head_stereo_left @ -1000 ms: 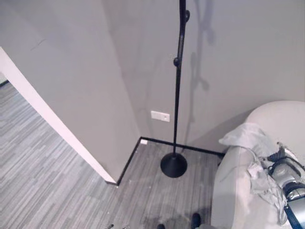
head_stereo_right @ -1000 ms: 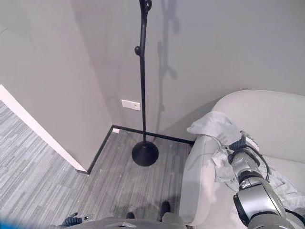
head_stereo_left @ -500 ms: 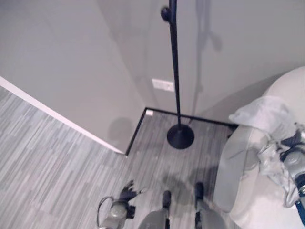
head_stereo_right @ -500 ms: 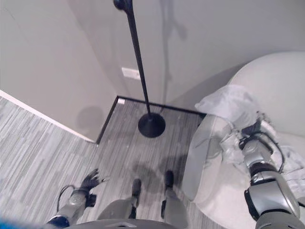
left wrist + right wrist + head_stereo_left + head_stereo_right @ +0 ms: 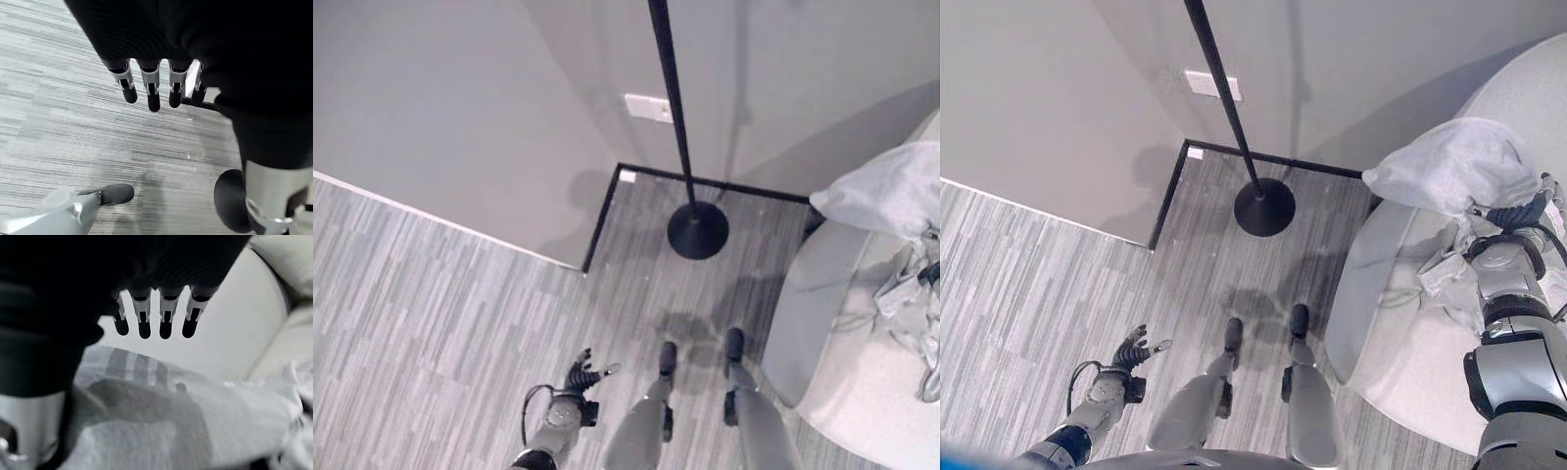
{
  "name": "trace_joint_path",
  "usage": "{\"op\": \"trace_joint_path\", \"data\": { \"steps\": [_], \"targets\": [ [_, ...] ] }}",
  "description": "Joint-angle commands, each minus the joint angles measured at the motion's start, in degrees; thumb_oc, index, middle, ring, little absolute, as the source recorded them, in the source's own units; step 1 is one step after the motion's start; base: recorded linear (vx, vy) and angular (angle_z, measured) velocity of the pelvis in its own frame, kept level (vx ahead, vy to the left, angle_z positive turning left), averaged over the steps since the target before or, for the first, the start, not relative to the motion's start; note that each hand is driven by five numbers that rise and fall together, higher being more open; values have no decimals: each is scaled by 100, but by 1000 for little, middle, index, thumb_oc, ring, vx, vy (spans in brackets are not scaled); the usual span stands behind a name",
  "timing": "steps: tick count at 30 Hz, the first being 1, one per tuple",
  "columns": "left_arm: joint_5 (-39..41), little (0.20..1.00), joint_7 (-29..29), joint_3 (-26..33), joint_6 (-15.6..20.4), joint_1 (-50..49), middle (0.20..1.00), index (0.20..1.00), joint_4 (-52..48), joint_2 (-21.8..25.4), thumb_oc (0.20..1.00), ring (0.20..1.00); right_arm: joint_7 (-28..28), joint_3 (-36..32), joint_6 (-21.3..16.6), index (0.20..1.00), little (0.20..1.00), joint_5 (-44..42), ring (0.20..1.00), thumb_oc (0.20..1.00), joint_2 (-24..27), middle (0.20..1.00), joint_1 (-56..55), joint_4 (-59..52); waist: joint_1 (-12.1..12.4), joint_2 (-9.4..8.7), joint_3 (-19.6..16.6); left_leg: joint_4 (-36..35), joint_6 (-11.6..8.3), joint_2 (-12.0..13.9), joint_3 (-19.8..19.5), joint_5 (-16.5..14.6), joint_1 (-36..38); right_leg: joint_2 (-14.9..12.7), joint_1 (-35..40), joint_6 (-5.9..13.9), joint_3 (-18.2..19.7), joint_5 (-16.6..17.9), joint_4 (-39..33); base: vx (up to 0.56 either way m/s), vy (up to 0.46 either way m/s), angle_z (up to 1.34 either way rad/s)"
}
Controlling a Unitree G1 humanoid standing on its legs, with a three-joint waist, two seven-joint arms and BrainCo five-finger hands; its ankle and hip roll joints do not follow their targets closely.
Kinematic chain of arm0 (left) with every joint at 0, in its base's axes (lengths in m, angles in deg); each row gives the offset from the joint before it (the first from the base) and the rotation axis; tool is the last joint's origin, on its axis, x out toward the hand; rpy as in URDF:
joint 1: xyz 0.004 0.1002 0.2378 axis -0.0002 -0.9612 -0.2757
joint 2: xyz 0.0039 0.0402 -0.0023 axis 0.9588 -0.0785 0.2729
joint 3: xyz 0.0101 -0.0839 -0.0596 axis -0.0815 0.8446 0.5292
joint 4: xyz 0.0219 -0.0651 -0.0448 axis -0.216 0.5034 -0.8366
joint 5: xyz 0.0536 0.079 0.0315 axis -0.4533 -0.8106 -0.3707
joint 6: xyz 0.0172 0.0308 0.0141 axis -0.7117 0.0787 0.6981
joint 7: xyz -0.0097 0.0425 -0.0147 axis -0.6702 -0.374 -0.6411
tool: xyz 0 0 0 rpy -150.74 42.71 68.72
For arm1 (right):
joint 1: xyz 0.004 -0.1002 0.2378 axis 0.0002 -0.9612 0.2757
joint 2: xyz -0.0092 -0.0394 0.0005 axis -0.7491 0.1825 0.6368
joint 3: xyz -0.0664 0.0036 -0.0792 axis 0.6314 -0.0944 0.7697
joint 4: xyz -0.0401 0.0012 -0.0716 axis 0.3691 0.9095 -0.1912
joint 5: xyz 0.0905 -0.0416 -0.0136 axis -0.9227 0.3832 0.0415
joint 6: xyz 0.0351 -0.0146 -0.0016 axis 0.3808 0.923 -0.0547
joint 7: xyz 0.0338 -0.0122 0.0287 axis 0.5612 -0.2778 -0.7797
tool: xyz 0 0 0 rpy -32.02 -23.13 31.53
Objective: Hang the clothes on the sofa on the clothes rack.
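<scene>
A light grey garment point(image 5: 1454, 166) lies bunched over the arm and seat of the pale sofa point(image 5: 1400, 333) at the right. My right hand point(image 5: 1516, 212) hovers over it with fingers point(image 5: 143, 322) straight and open, the grey cloth point(image 5: 161, 416) just below them. The black clothes rack stands in the wall corner: a thin pole point(image 5: 670, 98) on a round base point(image 5: 697, 230), with nothing hanging on the part I see. My left hand point(image 5: 579, 373) hangs low at the lower left over the floor, fingers point(image 5: 152, 90) straight, holding nothing.
Grey striped carpet point(image 5: 431, 323) covers the floor. A grey wall corner point(image 5: 592, 257) with black skirting juts out left of the rack. A white wall socket point(image 5: 648, 107) sits behind the pole. The rack base stands about a step from the sofa's arm.
The camera has tilted down, so the whole picture has shifted and the left hand and floor have come into view. The right hand stays over the garment on the sofa.
</scene>
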Motion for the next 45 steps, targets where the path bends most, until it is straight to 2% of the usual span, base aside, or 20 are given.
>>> {"op": "trace_joint_path", "data": {
  "steps": [1,6,14,16,18,21,28,33,37,40,45],
  "targets": [
    [169,1000,46,-197,133,137,1000,1000,-154,100,1000,1000,-236,537,-237,1000,1000,-145,1000,1000,-408,1000,50,-164,287,-158,-118,29,-154,-234,-117,-178,273,-404,-531,422,308,-413,851,-18,9,-7],
    [153,1000,74,-180,157,108,1000,1000,-274,105,1000,1000,-309,693,-306,1000,1000,-53,1000,1000,-900,1000,-258,-424,245,9,0,29,-175,-261,-83,-148,145,-419,-744,424,338,-421,961,-13,12,-6],
    [272,1000,98,-199,232,52,1000,1000,-573,195,1000,1000,-474,1074,-145,1000,1000,97,1000,1000,-1096,1000,-21,-97,275,259,127,29,-184,-363,-23,-88,-152,-466,-1185,438,432,-396,1138,-14,11,0],
    [240,1000,85,-218,229,45,1000,1000,-564,210,1000,1000,-542,1195,-92,200,200,154,200,200,-1136,200,89,33,296,301,130,29,-182,-385,-21,-79,-214,-465,-1278,436,468,-391,1173,-17,11,-5],
    [190,1000,62,-250,233,-30,1000,1000,-652,229,1000,1000,-568,1372,-3,200,200,434,200,200,-1113,200,180,224,319,359,130,29,-173,-419,-26,-70,-256,-466,-1326,437,491,-383,1185,-4,8,-2],
    [182,1000,57,-260,240,-45,1000,1000,-593,226,1000,1000,-589,1352,25,200,200,402,200,200,-1123,200,221,357,328,374,124,29,-167,-434,-31,-61,-261,-466,-1324,436,486,-373,1191,-1,2,-3],
    [-2,1000,152,-263,183,50,1000,1000,-378,218,1000,1000,-577,753,-170,200,200,-560,200,200,-1328,200,-37,280,284,276,112,29,-150,-434,-40,-105,-174,-451,-1224,441,461,-384,1186,0,-7,-1],
    [-147,1000,202,-204,95,114,1000,1000,-257,218,1000,1000,-716,-84,-568,200,200,-2131,200,200,-1724,200,-599,-406,203,63,98,29,-149,-395,-28,-166,-55,-461,-1052,453,432,-377,1115,-13,-20,41],
    [-275,1000,240,-119,-11,86,1000,1000,-273,179,1000,1000,-761,-477,-1012,200,200,-2938,200,200,-2130,200,-1176,-1455,112,-139,47,29,-129,-342,31,-283,149,-451,-850,472,455,-402,1099,3,11,-4],
    [-347,1000,264,3,-105,30,1000,1000,-285,158,1000,1000,-760,-797,-1390,200,200,-3309,200,200,-2406,200,-1627,-2584,38,-315,-36,29,-80,-325,104,-410,415,-483,-599,498,499,-400,1077,0,53,-5],
    [-410,1000,220,101,-208,-52,1000,1000,-372,132,1000,1000,-816,-1080,-1701,200,200,-3612,200,200,-2607,200,-1991,-3648,-42,-490,-217,29,-8,-345,197,-514,732,-516,-298,534,566,-339,989,25,71,1]
  ]
}}
